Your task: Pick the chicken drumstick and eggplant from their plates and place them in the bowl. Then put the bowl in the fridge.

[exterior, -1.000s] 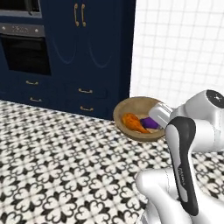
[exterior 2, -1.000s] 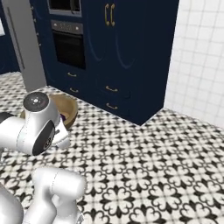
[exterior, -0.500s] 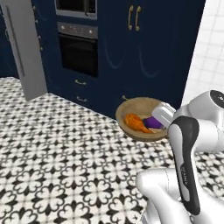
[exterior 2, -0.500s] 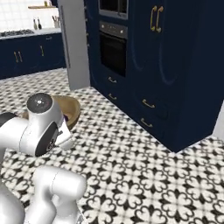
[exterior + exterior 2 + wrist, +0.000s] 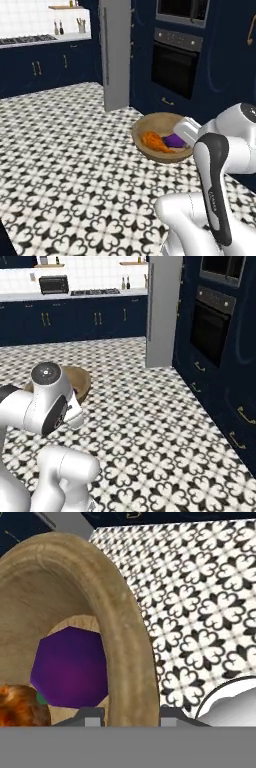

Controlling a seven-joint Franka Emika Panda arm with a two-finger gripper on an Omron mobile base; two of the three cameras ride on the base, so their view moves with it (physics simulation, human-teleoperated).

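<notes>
Grey fridge door standing open ahead; gripper (image 5: 127, 714) clamping the light-brown wooden bowl (image 5: 161, 136) rim, orange drumstick (image 5: 154, 142) and purple eggplant (image 5: 173, 141) sitting inside.

This is a home kitchen. Navy cabinets (image 5: 75, 321) run under a pale surface (image 5: 75, 295) that carries a hob (image 5: 95, 291) and a toaster oven (image 5: 52, 284), with white wall tiles (image 5: 90, 271) behind. A built-in oven (image 5: 175, 62) sits in tall navy units beside a grey fridge (image 5: 115, 55), over a black-and-white patterned floor (image 5: 65, 150).
</notes>
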